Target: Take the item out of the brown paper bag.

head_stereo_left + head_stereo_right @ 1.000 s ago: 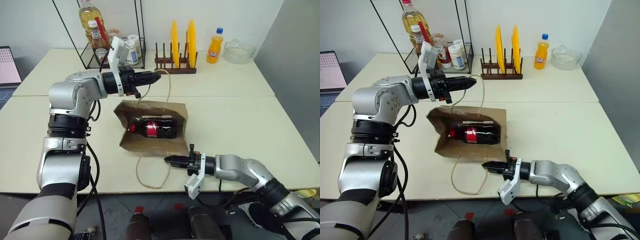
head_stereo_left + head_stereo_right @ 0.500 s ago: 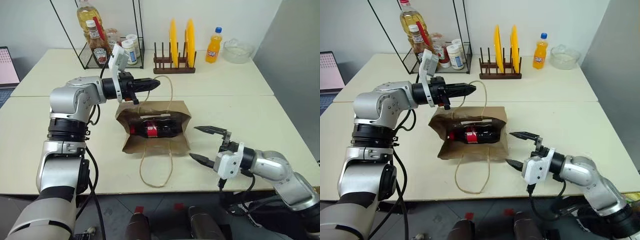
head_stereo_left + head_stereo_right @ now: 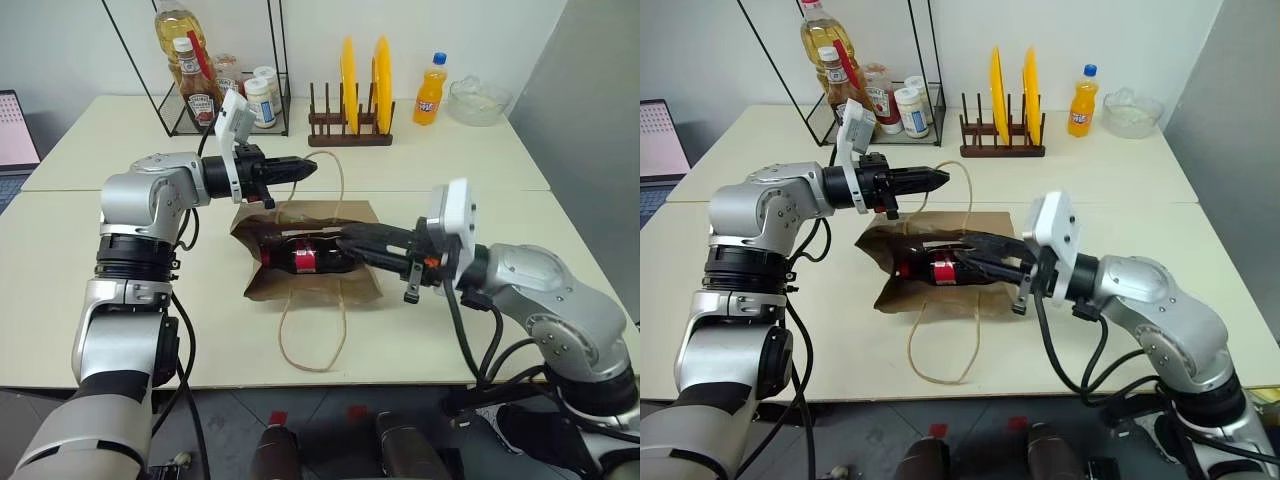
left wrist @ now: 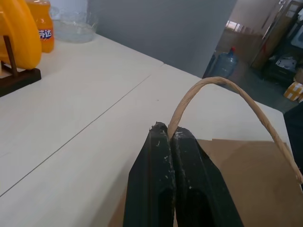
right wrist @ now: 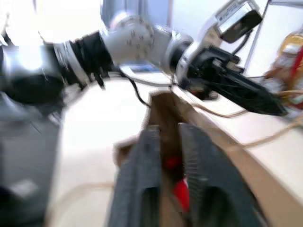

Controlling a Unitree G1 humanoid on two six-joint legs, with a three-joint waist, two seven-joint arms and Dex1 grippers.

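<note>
The bottle (image 3: 305, 258) lies on its side inside the bag (image 3: 312, 283), on the table (image 3: 480, 290). My right gripper (image 3: 350, 240) is held level, well above the bag's open mouth and the bottle. Its fingers look pressed close together. I cannot tell if they touch the bottle. My left gripper (image 3: 309, 165) is above the bag's back edge, pinching a cord handle (image 4: 222, 87). My left wrist view shows the cord coming out between the tight fingers. My right wrist view shows red (image 5: 180, 194) between my right fingers.

Right gripper (image 3: 350, 238) above brown paper bag (image 3: 312, 285) mouth
</note>
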